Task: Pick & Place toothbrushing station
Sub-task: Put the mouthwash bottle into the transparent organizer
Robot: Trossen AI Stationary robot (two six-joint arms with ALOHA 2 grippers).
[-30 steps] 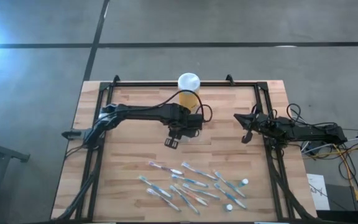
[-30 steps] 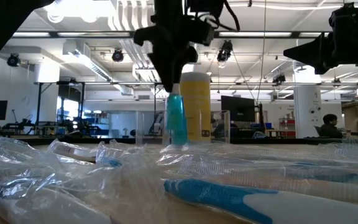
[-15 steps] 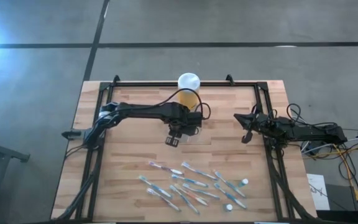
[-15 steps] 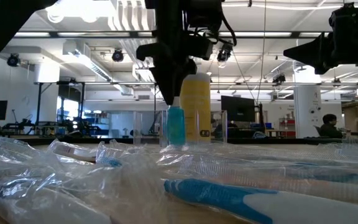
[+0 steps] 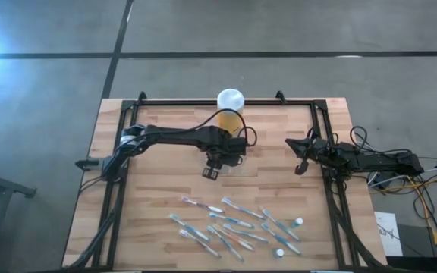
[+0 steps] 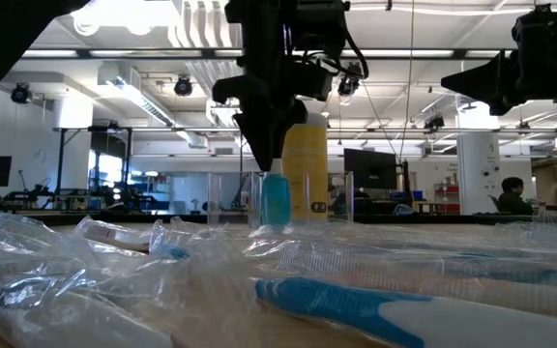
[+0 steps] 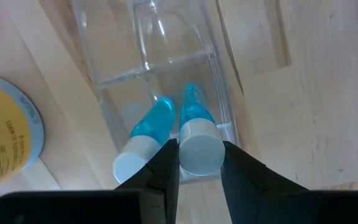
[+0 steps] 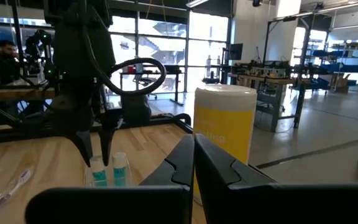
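Left gripper (image 7: 194, 163) holds a white-capped tube (image 7: 199, 134), fingers closed on its cap, lowering it into the clear holder (image 7: 160, 74) beside the yellow jar (image 5: 231, 115). One tube (image 7: 145, 132) already inside. Toothbrushes (image 5: 234, 226) remain on the worktop (image 5: 165, 174). Right gripper (image 5: 300, 161) idle, fingers together.

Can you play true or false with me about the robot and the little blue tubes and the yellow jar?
1. The left gripper holds a blue tube over the clear holder. True.
2. The holder is empty. False: another blue tube already stands inside.
3. The yellow jar lies tipped over. False: it stands upright.
4. The right gripper is shut and holds nothing. True.
5. The toothbrushes are in the holder. False: they lie on the table.
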